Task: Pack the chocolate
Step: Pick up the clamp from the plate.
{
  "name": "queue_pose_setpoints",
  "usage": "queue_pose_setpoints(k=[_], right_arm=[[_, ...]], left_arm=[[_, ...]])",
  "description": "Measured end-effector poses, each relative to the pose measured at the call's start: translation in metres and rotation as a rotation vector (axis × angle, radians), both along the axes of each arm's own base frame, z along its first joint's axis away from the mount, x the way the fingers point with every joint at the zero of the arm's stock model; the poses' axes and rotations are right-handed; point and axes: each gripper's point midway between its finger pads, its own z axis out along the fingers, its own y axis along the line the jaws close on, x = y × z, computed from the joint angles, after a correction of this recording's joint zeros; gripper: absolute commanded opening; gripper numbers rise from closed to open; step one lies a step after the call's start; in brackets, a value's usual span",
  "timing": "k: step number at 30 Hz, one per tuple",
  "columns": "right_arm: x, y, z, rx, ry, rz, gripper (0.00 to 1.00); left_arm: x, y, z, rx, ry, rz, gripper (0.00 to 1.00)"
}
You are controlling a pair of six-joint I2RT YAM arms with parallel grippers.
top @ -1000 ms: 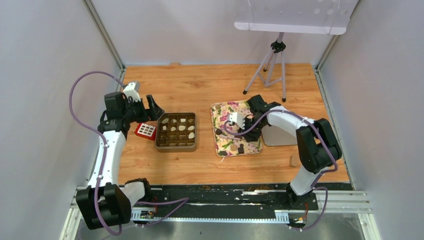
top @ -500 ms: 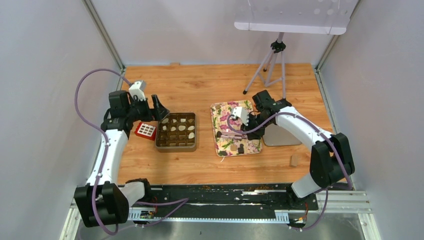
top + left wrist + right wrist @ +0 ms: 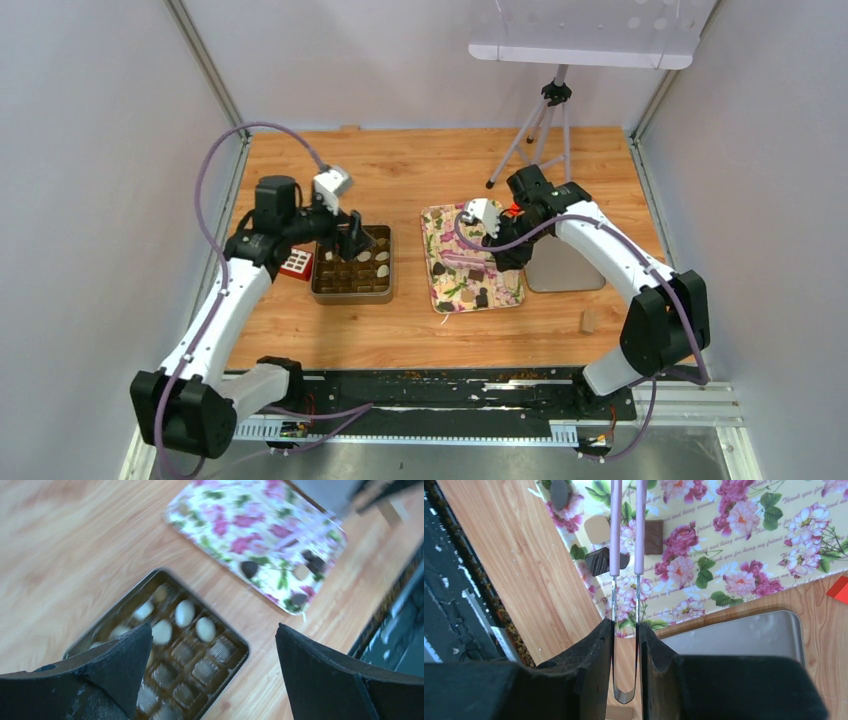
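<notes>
Now the right gripper [image 3: 625, 630] clamps pink tweezers [image 3: 614, 535].

- Cream-white oval pieces [image 3: 184, 612]: lying one to a cell in the divided brown box [image 3: 350, 295], gathered in its far half, apart from one another.
- Dark brown pieces [image 3: 653, 536]: several, square and round, lying flat and scattered over the near end of the flowered tray [image 3: 445, 225], right of the box.
- Tan square piece [image 3: 597, 528]: flat on the same tray, between a dark round piece and a dark square one.
</notes>
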Motion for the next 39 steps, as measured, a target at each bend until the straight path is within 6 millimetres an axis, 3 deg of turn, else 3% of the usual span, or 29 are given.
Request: queue_pose_setpoints(k=[5, 8, 13, 16, 19, 23, 31, 36, 39], right_arm=[[-0.006, 0.004, 0.023, 0.033, 0.0, 0.03, 0.16], [-0.006, 0.009, 0.041, 0.072, -0.04, 0.052, 0.17], [-0.013, 0.016, 0.07, 0.143, -0.123, 0.105, 0.18], [-0.02, 0.02, 0.083, 0.174, -0.163, 0.137, 0.18], [-0.028, 0.023, 0.094, 0.197, -0.19, 0.159, 0.18], [-0.032, 0.025, 0.1, 0.213, -0.206, 0.174, 0.19], [-0.035, 0.025, 0.107, 0.228, -0.225, 0.176, 0.21], [-0.037, 0.028, 0.115, 0.267, -0.25, 0.174, 0.5], [-0.04, 0.036, 0.118, 0.337, -0.281, 0.184, 0.63]], left_arm=[[-0.053, -0.075, 0.018, 0.128, -0.29, -0.459, 1.0], [-0.081, -0.108, 0.019, 0.179, -0.432, -0.695, 1.0], [-0.072, -0.145, -0.002, 0.218, -0.49, -0.865, 0.95], [-0.063, -0.161, -0.018, 0.237, -0.472, -0.918, 0.85], [-0.054, -0.178, -0.019, 0.241, -0.487, -0.964, 0.75], [-0.052, -0.188, -0.016, 0.231, -0.504, -0.99, 0.63], [-0.056, -0.189, -0.015, 0.214, -0.486, -1.0, 0.3], [-0.055, -0.195, -0.012, 0.179, -0.442, -0.989, 0.29], [-0.059, -0.2, -0.012, 0.133, -0.405, -0.992, 0.28]])
